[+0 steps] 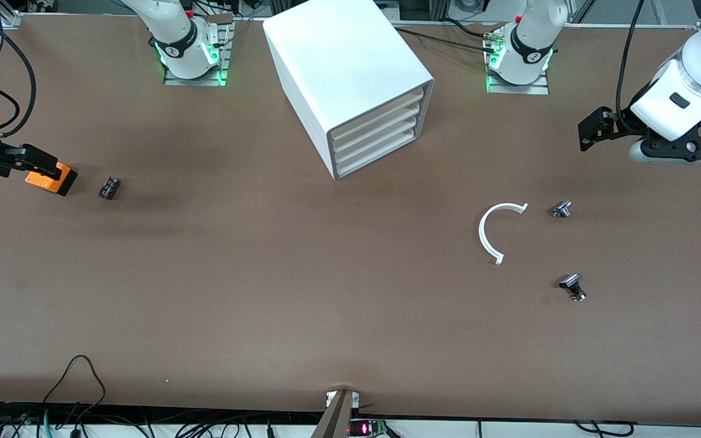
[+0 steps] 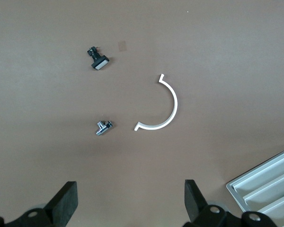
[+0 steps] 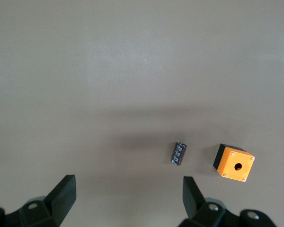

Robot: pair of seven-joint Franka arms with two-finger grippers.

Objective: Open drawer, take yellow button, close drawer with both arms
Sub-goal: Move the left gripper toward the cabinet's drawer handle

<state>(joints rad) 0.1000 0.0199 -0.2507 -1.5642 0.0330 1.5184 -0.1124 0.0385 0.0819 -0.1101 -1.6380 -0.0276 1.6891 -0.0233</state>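
The white cabinet point(image 1: 344, 67) stands mid-table near the arms' bases. Its four drawers are all shut; the topmost drawer point(image 1: 381, 107) shows only its front edge. No button with an orange-yellow cap shows in any view. My left gripper point(image 1: 594, 129) hangs open and empty above the table at the left arm's end; in the left wrist view point(image 2: 131, 191) its fingers stand wide apart. My right gripper point(image 1: 29, 160) hangs open and empty at the right arm's end, by the orange box; the right wrist view point(image 3: 129, 187) shows bare table between its fingers.
An orange box with a hole point(image 1: 52, 178) point(image 3: 233, 162) and a small black-red part point(image 1: 109, 187) point(image 3: 179, 153) lie at the right arm's end. A white arc point(image 1: 496, 231) point(image 2: 163, 106), a small metal part point(image 1: 561, 209) point(image 2: 103, 126) and a black capped part point(image 1: 572, 286) point(image 2: 98, 59) lie toward the left arm's end.
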